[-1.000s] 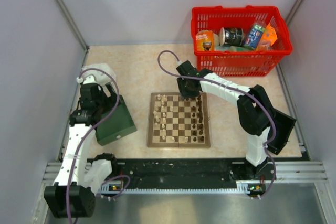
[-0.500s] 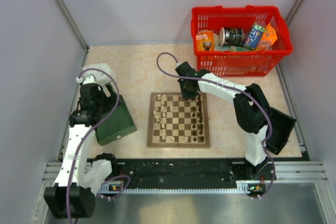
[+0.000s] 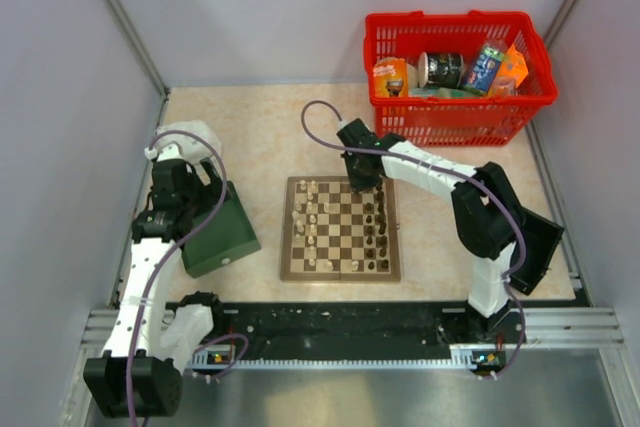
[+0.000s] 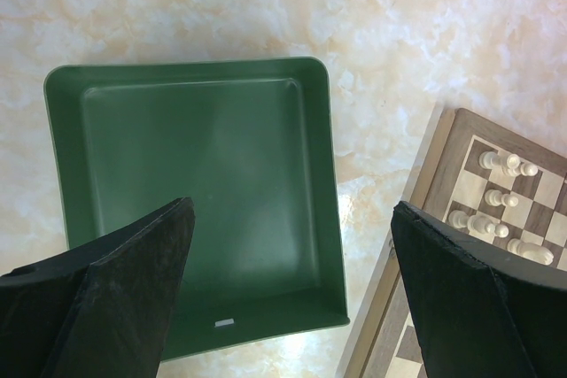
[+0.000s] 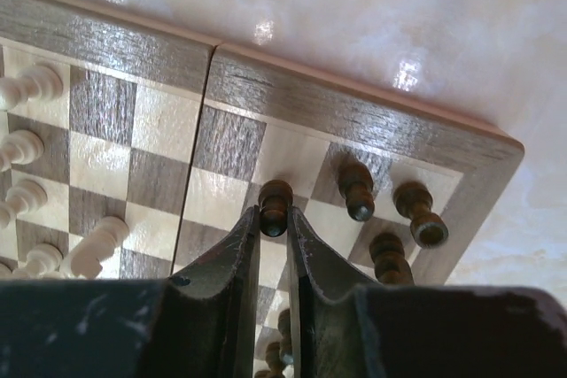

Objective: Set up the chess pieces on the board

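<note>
Right gripper (image 5: 275, 221) is pinched shut on a dark piece (image 5: 275, 204), which sits between the fingertips over a square near the far right corner of the board (image 5: 354, 112). Other dark pieces (image 5: 357, 190) stand just to its right. Left gripper (image 4: 291, 210) hangs wide open and empty above the green box (image 4: 195, 130), left of the board.

The beige marbled table (image 3: 260, 137) carries a chessboard (image 3: 340, 237), a green tray (image 3: 225, 237) left of it, and a red basket (image 3: 450, 122) behind it to the right.
</note>
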